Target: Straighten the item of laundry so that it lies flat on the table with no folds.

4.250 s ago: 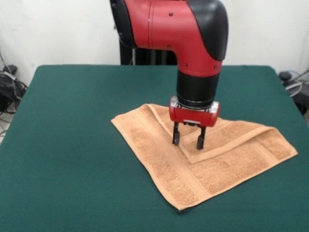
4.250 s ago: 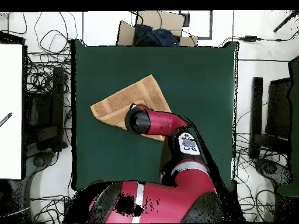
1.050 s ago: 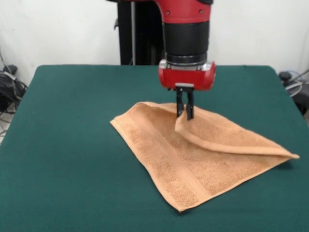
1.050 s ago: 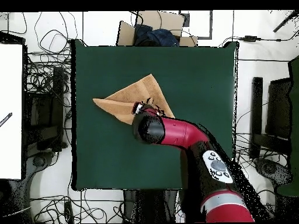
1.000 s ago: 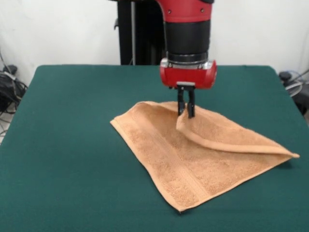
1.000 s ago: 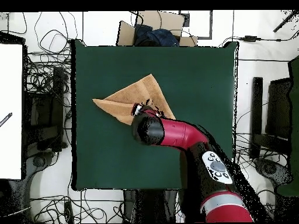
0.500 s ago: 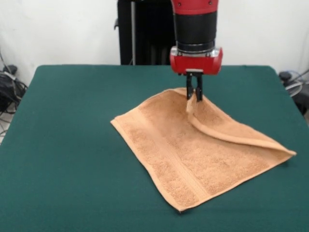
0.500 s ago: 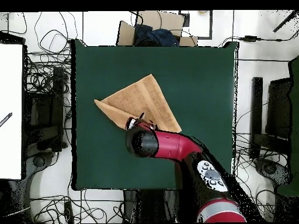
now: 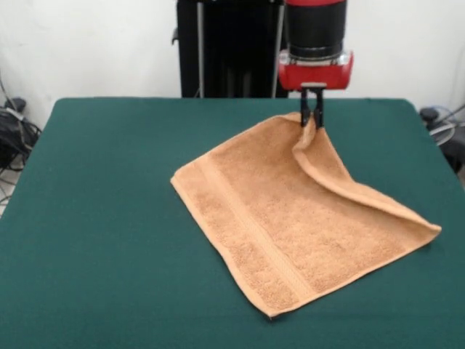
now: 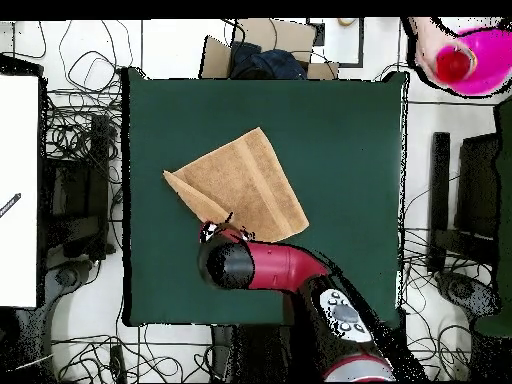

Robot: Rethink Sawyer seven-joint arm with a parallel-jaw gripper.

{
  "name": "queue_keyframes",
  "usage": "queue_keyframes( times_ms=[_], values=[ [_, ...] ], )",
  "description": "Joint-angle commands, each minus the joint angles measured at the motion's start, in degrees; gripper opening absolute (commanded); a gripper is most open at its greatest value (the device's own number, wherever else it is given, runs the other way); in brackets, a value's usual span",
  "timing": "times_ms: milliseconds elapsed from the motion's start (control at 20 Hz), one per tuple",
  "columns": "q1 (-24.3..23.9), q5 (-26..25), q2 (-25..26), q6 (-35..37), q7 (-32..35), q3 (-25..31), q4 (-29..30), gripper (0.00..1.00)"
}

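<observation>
Front view: one pincer (image 9: 313,116) hangs from the red and black arm (image 9: 314,43), its two dark fingers drawn narrow and pinching a corner of the towel (image 9: 290,218). That corner is lifted off the table (image 9: 94,218); from it a raised fold runs down along the towel's right edge to the right-hand corner. The other parts of the towel lie flat, right of the table's middle, set diamond-wise with one corner pointing at the near edge. One woven band shows along the lower left side. One towel, one pincer, one table.

Overhead view: the arm (image 10: 260,265) covers the pincer, so its grip cannot be seen here. The single towel (image 10: 240,185) lies left of the table's (image 10: 340,150) middle, its lower left corner running under the arm's head.
</observation>
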Motion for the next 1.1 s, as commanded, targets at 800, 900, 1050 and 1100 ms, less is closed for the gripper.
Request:
queue_keyframes(
  times_ms=[800,900,1050,1100],
  values=[
    [3.8,3.5,-5.9,-8.4,13.2,1.5,11.5,1.00],
    [3.8,3.6,-6.0,-8.0,12.7,1.5,11.3,1.00],
    [3.6,3.8,-5.7,-8.0,12.7,2.0,11.4,1.00],
    [3.9,4.2,-5.6,-7.5,12.8,1.9,11.2,1.00]
  ],
)
